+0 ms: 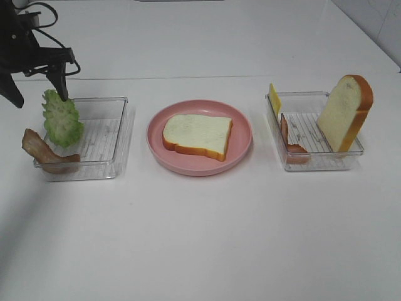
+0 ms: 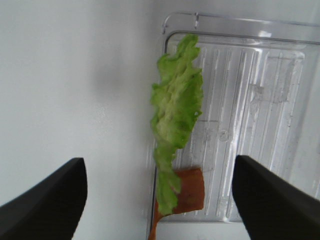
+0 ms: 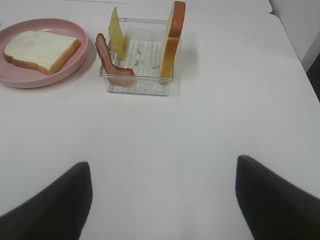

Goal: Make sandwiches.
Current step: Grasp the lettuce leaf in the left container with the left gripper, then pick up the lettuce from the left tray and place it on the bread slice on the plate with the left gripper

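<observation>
One bread slice [image 1: 197, 135] lies flat on the pink plate [image 1: 241, 153] in the middle. Ruffled lettuce [image 1: 61, 118] stands at the left edge of the left clear tray [image 1: 103, 141], with a bacon strip [image 1: 44, 152] draped over that tray's near left corner. My left gripper [image 1: 37, 94] is open around the top of the lettuce [image 2: 175, 115], the leaf between its fingers. The right tray [image 1: 319, 157] holds cheese [image 1: 274, 99], bacon [image 1: 291, 143] and an upright bread slice [image 1: 344, 113]. My right gripper [image 3: 162, 200] is open and empty, well short of that tray [image 3: 140, 85].
In the left wrist view the bacon [image 2: 189, 192] lies under the lettuce's lower end at the tray [image 2: 250, 100] rim. The right wrist view shows the plate [image 3: 75, 70], the flat bread [image 3: 40, 50], cheese [image 3: 118, 40], bacon [image 3: 112, 62] and upright bread [image 3: 172, 40]. The table's edge is at far right.
</observation>
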Tool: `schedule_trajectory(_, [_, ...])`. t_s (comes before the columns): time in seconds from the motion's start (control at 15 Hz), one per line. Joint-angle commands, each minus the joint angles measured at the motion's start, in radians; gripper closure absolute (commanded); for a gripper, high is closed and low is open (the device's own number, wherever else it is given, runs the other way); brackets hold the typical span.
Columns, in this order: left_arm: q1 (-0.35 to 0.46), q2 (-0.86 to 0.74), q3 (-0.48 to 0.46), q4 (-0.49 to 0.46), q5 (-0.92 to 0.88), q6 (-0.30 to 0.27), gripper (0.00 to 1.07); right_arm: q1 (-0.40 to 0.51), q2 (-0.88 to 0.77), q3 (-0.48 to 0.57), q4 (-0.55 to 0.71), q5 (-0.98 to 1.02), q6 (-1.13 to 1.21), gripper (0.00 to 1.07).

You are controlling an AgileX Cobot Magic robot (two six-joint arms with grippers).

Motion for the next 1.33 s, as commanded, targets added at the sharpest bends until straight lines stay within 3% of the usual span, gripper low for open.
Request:
schedule_trajectory(0.07, [0.002,0.040,0.003,-0.003,0.016,0.003,0.35,-0.008,-0.016,-0.001,-0.003,-0.011,-0.013,0.32])
schedule_trajectory(0.4, [0.002,0.049,0.002,-0.001,0.002,0.006,0.63,-0.008,-0.016,-0.001,-0.003,-0.011,-0.013,0.32])
schedule_trajectory(0.67, [0.002,0.049,0.002,-0.001,0.002,0.006,0.77,-0.008,-0.016,-0.001,-0.003,-0.011,-0.013,0.32])
schedule_trajectory(0.87, [0.002,0.049,0.002,0.006,0.002,0.009,1.06,-0.008,-0.016,-0.001,-0.003,-0.011,-0.013,0.32])
schedule_trajectory(1.33, [0.002,-0.013,-0.013,-0.037,-0.022,0.046,1.07,-0.008,-0.016,-0.001,-0.003,-0.011,-0.013,0.32])
